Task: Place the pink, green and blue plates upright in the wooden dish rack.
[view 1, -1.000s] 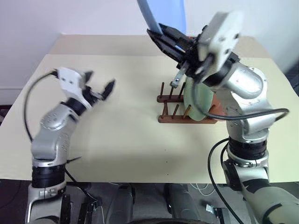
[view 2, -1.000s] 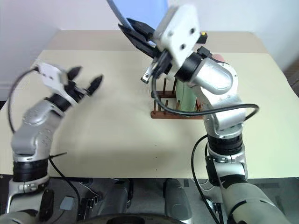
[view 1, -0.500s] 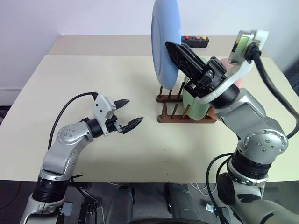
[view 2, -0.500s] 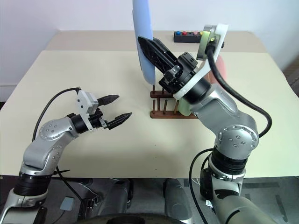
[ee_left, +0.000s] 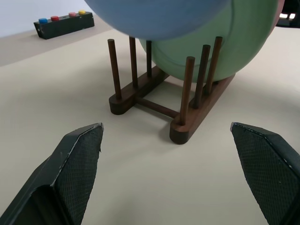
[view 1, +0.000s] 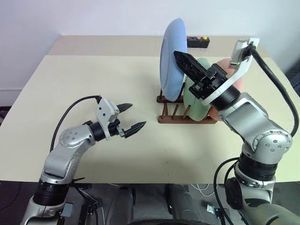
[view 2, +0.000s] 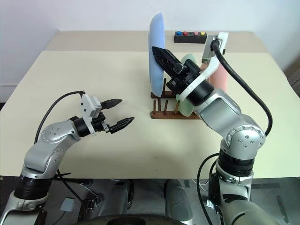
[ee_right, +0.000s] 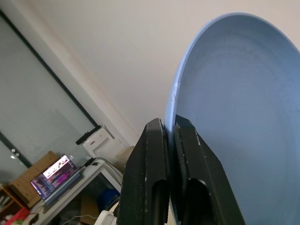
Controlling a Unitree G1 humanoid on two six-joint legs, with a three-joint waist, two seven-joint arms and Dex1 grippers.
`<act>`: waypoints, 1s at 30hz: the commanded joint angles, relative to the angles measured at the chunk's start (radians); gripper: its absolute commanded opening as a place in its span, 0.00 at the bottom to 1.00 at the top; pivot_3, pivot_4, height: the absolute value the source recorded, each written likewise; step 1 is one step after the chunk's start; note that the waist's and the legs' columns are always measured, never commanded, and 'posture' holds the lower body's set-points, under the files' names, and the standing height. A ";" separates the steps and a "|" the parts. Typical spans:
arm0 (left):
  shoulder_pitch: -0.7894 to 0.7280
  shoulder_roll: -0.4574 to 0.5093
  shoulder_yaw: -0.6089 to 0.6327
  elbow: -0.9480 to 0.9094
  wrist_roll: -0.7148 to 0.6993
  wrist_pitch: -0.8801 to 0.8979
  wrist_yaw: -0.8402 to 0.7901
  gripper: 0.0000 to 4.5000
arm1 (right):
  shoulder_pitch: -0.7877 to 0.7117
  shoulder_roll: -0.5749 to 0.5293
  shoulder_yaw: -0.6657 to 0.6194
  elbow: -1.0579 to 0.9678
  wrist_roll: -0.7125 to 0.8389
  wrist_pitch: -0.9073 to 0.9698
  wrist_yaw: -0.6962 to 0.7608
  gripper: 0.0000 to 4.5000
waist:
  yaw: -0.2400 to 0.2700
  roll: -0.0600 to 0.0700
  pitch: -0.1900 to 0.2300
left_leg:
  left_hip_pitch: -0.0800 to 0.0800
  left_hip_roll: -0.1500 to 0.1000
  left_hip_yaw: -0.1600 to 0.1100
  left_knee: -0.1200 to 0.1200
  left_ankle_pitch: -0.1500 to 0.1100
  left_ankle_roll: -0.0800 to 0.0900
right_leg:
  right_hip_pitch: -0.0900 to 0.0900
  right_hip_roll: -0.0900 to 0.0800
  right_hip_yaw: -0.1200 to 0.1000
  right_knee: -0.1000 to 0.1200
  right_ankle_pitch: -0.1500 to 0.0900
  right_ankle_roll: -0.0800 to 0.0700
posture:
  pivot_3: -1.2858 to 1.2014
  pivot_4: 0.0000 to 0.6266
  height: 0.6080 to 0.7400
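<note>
Head pair high, wrist cameras close in.
Both eye views look forward and down over the table (view 1: 93,75); left wrist view faces the rack (ee_left: 154,101) nearby, also seen from above; right wrist view looks up along the blue plate (ee_right: 234,108).

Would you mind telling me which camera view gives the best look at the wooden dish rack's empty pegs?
The left wrist view: the wooden dish rack sits close, both rails and its free front pegs plain, with the green plate behind them. The eye views show the rack smaller, partly hidden by the blue plate and right gripper.

A beige table (view 1: 93,75) stands against a plain white wall (view 1: 93,16).
</note>
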 commanded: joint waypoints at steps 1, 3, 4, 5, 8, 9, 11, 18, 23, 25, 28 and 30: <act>-0.005 -0.004 0.001 -0.037 -0.005 -0.012 -0.002 0.99 | -0.002 -0.019 0.004 -0.005 0.036 -0.028 -0.021 0.00 | 0.000 0.000 0.000 | 0.000 0.000 0.000 0.000 0.000 0.000 | 0.000 0.000 0.000 0.000 0.000 0.000 | 0.52 0.24 0.92; -0.007 -0.006 0.000 -0.037 -0.006 -0.013 -0.002 0.99 | -0.002 -0.025 0.009 0.001 0.045 -0.034 -0.031 0.00 | 0.000 0.000 0.000 | 0.000 0.000 0.000 0.000 0.000 0.000 | 0.000 0.000 0.000 0.000 0.000 0.000 | 0.52 0.24 0.92; -0.007 -0.007 -0.001 -0.037 -0.005 -0.013 -0.002 0.99 | -0.003 -0.026 0.011 0.004 0.049 -0.039 -0.036 0.00 | 0.000 0.000 0.000 | 0.000 0.000 0.000 0.000 0.000 0.000 | 0.000 0.000 0.000 0.000 0.000 0.000 | 0.52 0.24 0.92; -0.007 -0.007 -0.001 -0.037 -0.005 -0.013 -0.002 0.99 | -0.003 -0.026 0.012 0.008 0.052 -0.043 -0.046 0.00 | 0.000 0.000 0.000 | 0.000 0.000 0.000 0.000 0.000 0.000 | 0.000 0.000 0.000 0.000 0.000 0.000 | 0.52 0.24 0.92; -0.007 -0.008 0.001 -0.035 -0.004 -0.015 -0.002 0.99 | -0.002 -0.029 0.017 0.019 0.066 -0.051 -0.071 0.00 | 0.000 0.000 0.000 | 0.000 0.000 0.000 0.000 0.000 0.000 | 0.000 0.000 0.000 0.000 0.000 0.000 | 0.52 0.24 0.92; -0.007 -0.008 0.001 -0.034 -0.004 -0.015 -0.002 0.99 | 0.000 -0.025 0.018 0.022 0.073 -0.056 -0.083 0.00 | 0.000 0.000 0.000 | 0.000 0.000 0.000 0.000 0.000 0.000 | 0.000 0.000 0.000 0.000 0.000 0.000 | 0.52 0.24 0.92; -0.007 -0.008 0.002 -0.034 -0.004 -0.014 -0.002 0.99 | 0.001 -0.029 0.022 0.024 0.074 -0.061 -0.097 0.00 | 0.000 0.000 0.000 | 0.000 0.000 0.000 0.000 0.000 0.000 | 0.000 0.000 0.000 0.000 0.000 0.000 | 0.52 0.24 0.92; -0.004 -0.005 0.008 -0.040 -0.017 -0.007 -0.009 0.99 | 0.005 -0.043 0.034 0.031 0.100 -0.068 -0.137 0.00 | 0.000 0.000 0.000 | 0.000 0.000 0.000 0.000 0.000 0.000 | 0.000 0.000 0.000 -0.001 0.000 0.000 | 0.52 0.24 0.92; -0.006 -0.004 0.009 -0.040 -0.018 -0.007 -0.016 0.99 | 0.023 -0.077 0.040 0.054 0.136 -0.054 -0.171 0.00 | 0.001 0.000 0.000 | 0.000 0.000 0.000 0.000 0.000 0.000 | 0.000 0.000 0.000 -0.001 0.000 -0.001 | 0.52 0.24 0.92; -0.006 -0.005 0.010 -0.039 -0.019 -0.007 -0.018 0.99 | 0.028 -0.086 0.043 0.057 0.151 -0.056 -0.180 0.00 | 0.000 0.000 0.000 | 0.000 0.000 0.000 0.000 0.000 0.000 | 0.000 0.000 0.000 -0.001 0.000 -0.001 | 0.52 0.24 0.92; -0.009 -0.007 0.007 -0.035 -0.014 -0.009 -0.019 0.99 | 0.040 -0.092 0.046 0.065 0.173 -0.060 -0.200 0.00 | 0.000 0.000 0.000 | 0.000 0.000 0.000 0.000 0.000 0.000 | 0.000 0.000 0.000 -0.001 0.000 -0.001 | 0.52 0.24 0.92; -0.011 -0.008 0.006 -0.033 -0.013 -0.010 -0.020 0.99 | 0.044 -0.093 0.047 0.069 0.184 -0.065 -0.209 0.00 | 0.001 0.000 0.000 | -0.001 0.000 0.000 0.000 0.000 0.000 | 0.000 0.000 0.000 -0.001 0.000 -0.001 | 0.52 0.24 0.92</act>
